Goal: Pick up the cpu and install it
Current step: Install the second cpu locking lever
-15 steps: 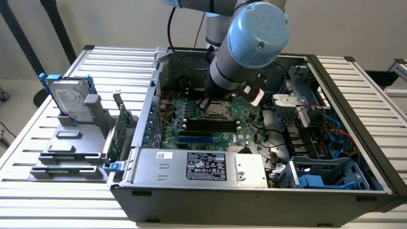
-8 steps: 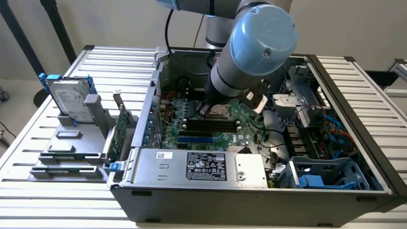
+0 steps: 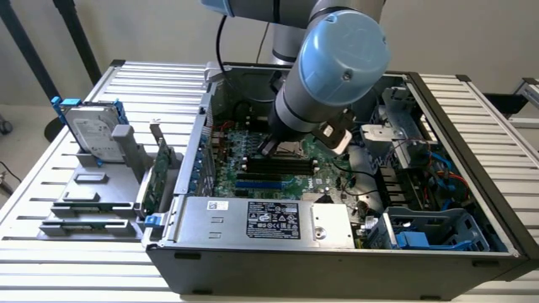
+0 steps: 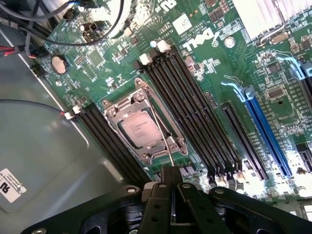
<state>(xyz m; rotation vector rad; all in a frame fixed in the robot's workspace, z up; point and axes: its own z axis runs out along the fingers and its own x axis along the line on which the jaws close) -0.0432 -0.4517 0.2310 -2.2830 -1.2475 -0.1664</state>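
The cpu (image 4: 141, 130) lies flat in its socket (image 4: 145, 125) on the green motherboard (image 4: 214, 63), its dull silver top facing up, framed by the socket's metal bracket and flanked on both sides by rows of black memory slots (image 4: 197, 105). In the wrist view the gripper (image 4: 171, 187) hangs just above the board beside the socket, its jaws clenched together with nothing between them; a thin metal lever (image 4: 163, 134) runs across the socket's edge toward them, though whether they touch it is hard to make out. In the exterior view the arm (image 3: 332, 69) reaches down into the open computer case (image 3: 337, 265), which lies on its side on the slatted table (image 3: 471, 107), and the arm's bulk hides most of the socket. On the exterior view's left, outside the case, a hard drive (image 3: 91, 132) with blue rails stands in a grey rack (image 3: 93, 202), with a green card (image 3: 156, 177) upright beside it.
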